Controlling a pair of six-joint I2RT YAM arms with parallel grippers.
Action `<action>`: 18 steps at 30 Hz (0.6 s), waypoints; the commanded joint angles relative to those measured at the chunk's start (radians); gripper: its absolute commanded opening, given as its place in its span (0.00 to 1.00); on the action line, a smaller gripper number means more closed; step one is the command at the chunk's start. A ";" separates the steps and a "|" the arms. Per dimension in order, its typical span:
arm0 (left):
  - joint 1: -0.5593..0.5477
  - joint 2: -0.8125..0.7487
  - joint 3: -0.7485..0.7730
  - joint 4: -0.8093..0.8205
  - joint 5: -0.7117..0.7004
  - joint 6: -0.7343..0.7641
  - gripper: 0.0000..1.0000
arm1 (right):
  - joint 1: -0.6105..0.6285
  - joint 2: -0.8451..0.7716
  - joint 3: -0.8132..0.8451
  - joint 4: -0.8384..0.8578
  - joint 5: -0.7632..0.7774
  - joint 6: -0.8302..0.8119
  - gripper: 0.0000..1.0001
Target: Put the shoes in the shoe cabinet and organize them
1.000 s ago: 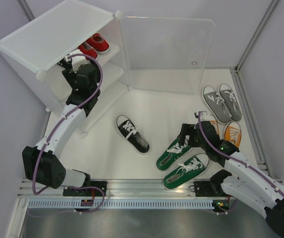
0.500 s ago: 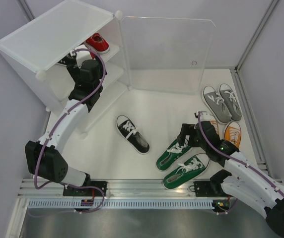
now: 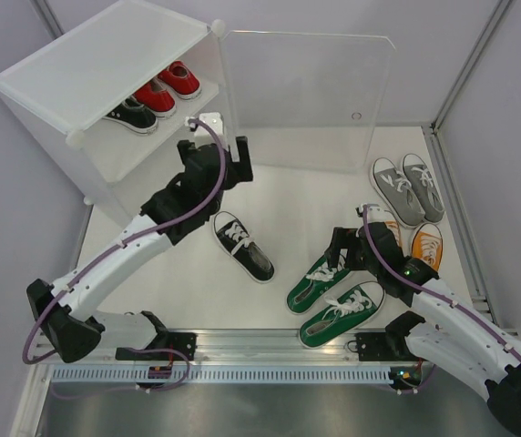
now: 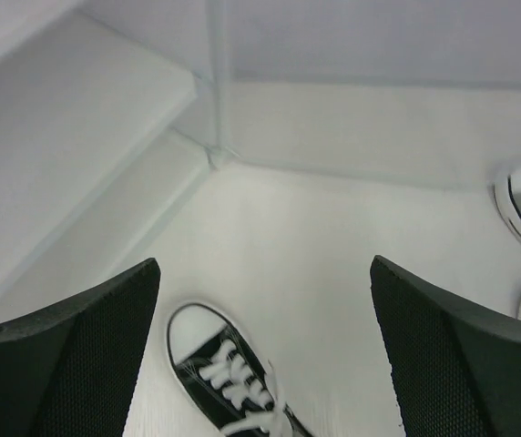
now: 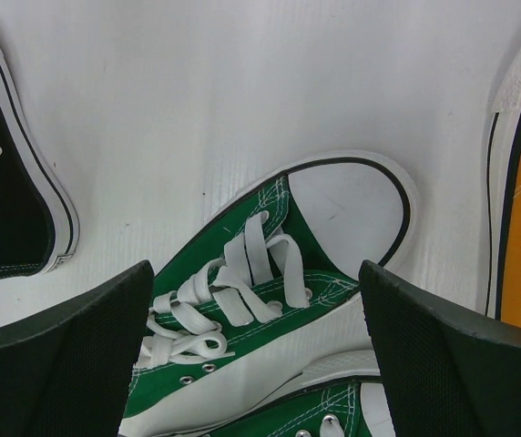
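Since a second ago the left arm (image 3: 133, 246) has pulled out of the cabinet (image 3: 106, 55), leaving one black shoe (image 3: 131, 115) on the upper shelf beside the red pair (image 3: 168, 87). The left fingers (image 4: 87, 346) (spread wide, holding nothing) hang over the second black shoe (image 3: 242, 246) on the table (image 3: 315, 191). The right fingers (image 5: 69, 346), equally wide and empty, hover over a green shoe (image 5: 270, 264); the grey pair (image 3: 408, 188) and orange pair (image 3: 424, 244) lie nearby.

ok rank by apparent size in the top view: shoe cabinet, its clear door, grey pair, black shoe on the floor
1. shoe cabinet
2. clear door
3. grey pair
4. black shoe on the floor
Cabinet top is nearer the camera, inflating it.
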 commanded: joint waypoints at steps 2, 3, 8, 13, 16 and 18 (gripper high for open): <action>-0.137 0.028 -0.012 -0.264 0.050 -0.191 0.98 | -0.001 -0.020 0.015 0.018 0.001 -0.009 0.97; -0.184 0.047 -0.024 -0.295 0.061 -0.234 0.97 | -0.001 -0.023 0.015 0.016 0.006 -0.009 0.97; -0.316 0.107 -0.088 -0.372 0.154 -0.359 0.95 | 0.000 -0.037 0.015 0.012 0.019 -0.004 0.96; -0.392 0.193 -0.124 -0.402 0.259 -0.396 0.93 | -0.001 -0.040 0.016 0.007 0.032 -0.001 0.96; -0.399 0.220 -0.144 -0.419 0.254 -0.408 0.92 | -0.001 -0.048 0.016 0.001 0.049 0.005 0.97; -0.399 0.219 -0.156 -0.419 0.251 -0.405 0.91 | 0.000 -0.051 0.016 -0.004 0.058 0.006 0.97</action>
